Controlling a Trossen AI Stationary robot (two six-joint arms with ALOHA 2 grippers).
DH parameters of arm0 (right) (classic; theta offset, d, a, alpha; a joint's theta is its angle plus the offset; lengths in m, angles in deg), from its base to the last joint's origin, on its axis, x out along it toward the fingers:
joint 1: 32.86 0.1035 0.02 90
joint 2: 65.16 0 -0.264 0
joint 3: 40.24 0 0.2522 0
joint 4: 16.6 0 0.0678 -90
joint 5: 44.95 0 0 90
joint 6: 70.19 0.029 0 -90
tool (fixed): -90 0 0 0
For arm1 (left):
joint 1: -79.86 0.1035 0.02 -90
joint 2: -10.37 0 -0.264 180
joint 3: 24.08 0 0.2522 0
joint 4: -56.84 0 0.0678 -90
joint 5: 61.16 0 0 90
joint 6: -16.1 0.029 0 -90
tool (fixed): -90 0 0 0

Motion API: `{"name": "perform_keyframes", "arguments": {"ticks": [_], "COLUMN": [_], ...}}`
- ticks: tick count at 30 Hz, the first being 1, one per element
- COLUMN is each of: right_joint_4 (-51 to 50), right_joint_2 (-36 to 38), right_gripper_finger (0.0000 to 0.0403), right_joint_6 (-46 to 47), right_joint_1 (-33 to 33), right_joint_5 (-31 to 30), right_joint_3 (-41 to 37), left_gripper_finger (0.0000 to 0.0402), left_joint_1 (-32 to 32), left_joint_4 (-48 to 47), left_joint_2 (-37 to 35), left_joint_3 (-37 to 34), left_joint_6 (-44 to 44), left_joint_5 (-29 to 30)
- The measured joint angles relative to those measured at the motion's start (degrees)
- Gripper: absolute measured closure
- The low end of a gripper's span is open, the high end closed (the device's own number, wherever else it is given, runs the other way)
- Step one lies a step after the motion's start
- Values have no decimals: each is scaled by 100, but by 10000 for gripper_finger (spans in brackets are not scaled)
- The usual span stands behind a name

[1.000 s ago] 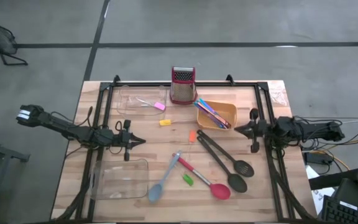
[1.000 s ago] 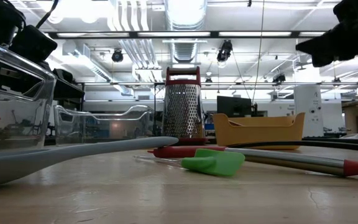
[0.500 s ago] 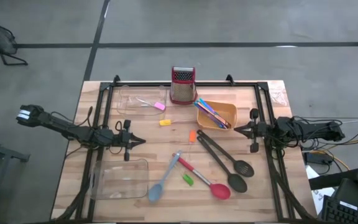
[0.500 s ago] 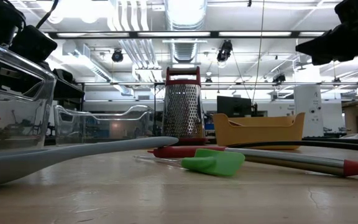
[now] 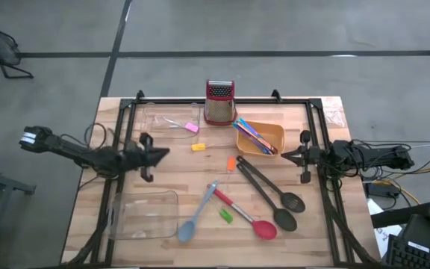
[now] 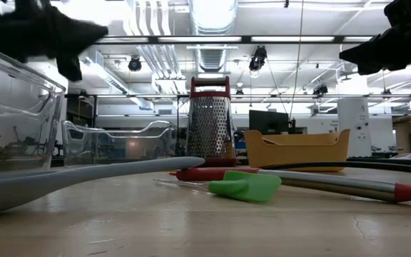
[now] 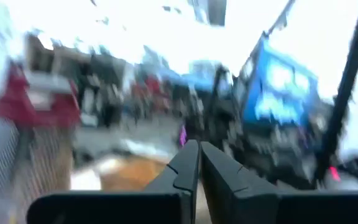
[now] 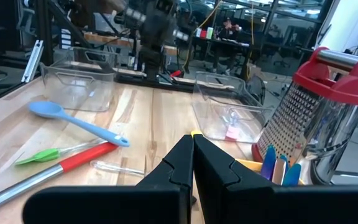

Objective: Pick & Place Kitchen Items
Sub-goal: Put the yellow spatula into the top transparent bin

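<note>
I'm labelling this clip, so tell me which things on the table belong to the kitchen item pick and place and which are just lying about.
Job:
- black spoons
- red spoon
- spatula
- sticks
- pink block
- yellow block
- orange block
- green block

Lying about:
- grater
- bowl
- far tray
- near tray

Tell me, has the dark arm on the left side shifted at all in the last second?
Yes. The left gripper has swung toward the far edge of the table, nearer the clear plastic tray there, with its fingers shut and empty.
</note>
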Motion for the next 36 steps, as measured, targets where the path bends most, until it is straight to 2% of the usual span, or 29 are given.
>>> {"name": "perform_keyframes", "arguments": {"ticks": [2, 5, 7, 10, 12, 15, 18, 21, 24, 27, 31, 34, 36], "right_joint_4": [0, 2, 2, 2, 2, 2, 2, 2, 2, 2, 4, 4, 4], "right_joint_2": [0, 0, 0, 2, 2, 2, 2, 2, 2, 1, -2, -2, -2], "right_gripper_finger": [394, 394, 394, 394, 394, 394, 394, 394, 394, 394, 394, 394, 394], "right_joint_6": [1, 7, 7, 5, 6, 5, 5, 5, 5, 5, 5, 5, 5], "right_joint_1": [0, 0, 0, -1, 0, 0, 0, 0, 0, 0, 0, -2, 0], "right_joint_5": [0, 1, 0, 0, 0, -2, -3, -7, -4, -5, -7, -9, -7], "right_joint_3": [0, 0, 0, 0, 0, 0, 0, 0, 0, 0, 0, 0, 0], "left_gripper_finger": [378, 378, 378, 378, 378, 369, 339, 292, 238, 187, 142, 132, 132], "left_joint_1": [0, 4, 28, 152, 186, 226, 268, 369, 533, 718, 1101, 1478, 1689], "left_joint_4": [349, 380, 435, -322, -1331, -2993, -4379, -5539, -5887, -6287, -6734, -7189, -7635], "left_joint_2": [2, 2, 9, 252, 590, 1349, 2140, 2974, 3632, 4225, 4945, 5448, 5805], "left_joint_3": [123, 340, 552, 1132, 1745, 2903, 4058, 4887, 5607, 6006, 6377, 6752, 6963], "left_joint_6": [337, 859, 577, 505, 389, 307, 287, 270, 258, 335, 465, 339, 324], "left_joint_5": [338, 1077, 1397, 940, 656, 672, 666, 641, 660, 589, -159, -1029, -1302]}}
